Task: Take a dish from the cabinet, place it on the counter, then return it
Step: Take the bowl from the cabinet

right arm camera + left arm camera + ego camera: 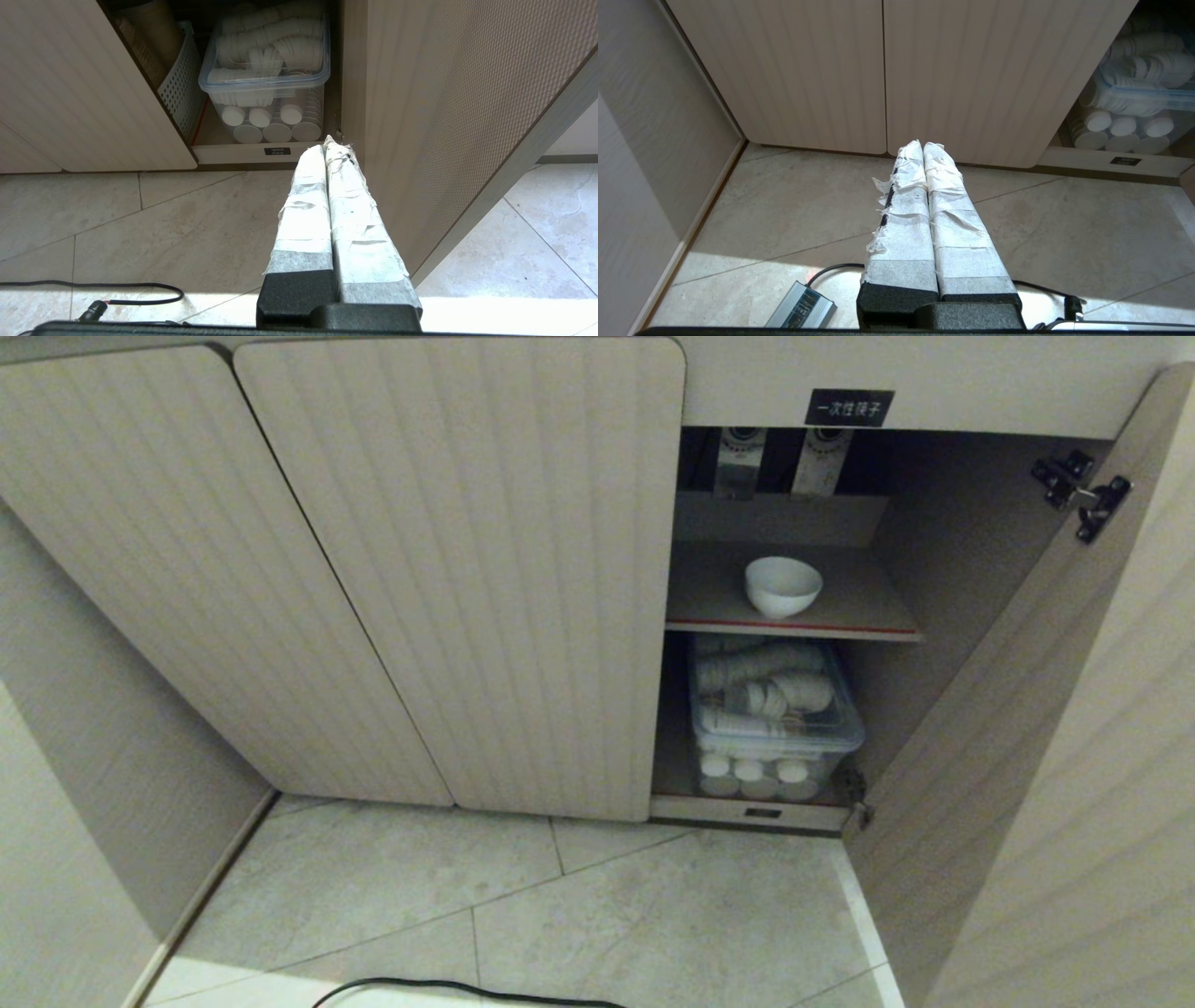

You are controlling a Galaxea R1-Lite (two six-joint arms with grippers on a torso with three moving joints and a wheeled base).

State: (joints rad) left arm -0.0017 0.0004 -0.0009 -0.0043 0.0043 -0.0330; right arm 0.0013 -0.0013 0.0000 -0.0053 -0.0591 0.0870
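The dish (782,585), a small white bowl, stands upright on the red-edged upper shelf (840,616) of the cabinet (467,569), whose right door (1027,709) hangs open. Neither arm shows in the head view. My left gripper (923,145) is shut with nothing in it, low over the floor tiles before the closed ribbed doors (878,70). My right gripper (325,144) is also shut and empty, low over the floor beside the open door (444,116), pointing at the lower compartment. The counter is out of view.
Below the shelf stands a clear lidded bin (775,719) (268,79) of stacked white cups, with a white perforated basket (180,88) beside it. A black cable (467,989) and a grey power adapter (801,305) lie on the floor tiles. A beige wall (93,756) stands at the left.
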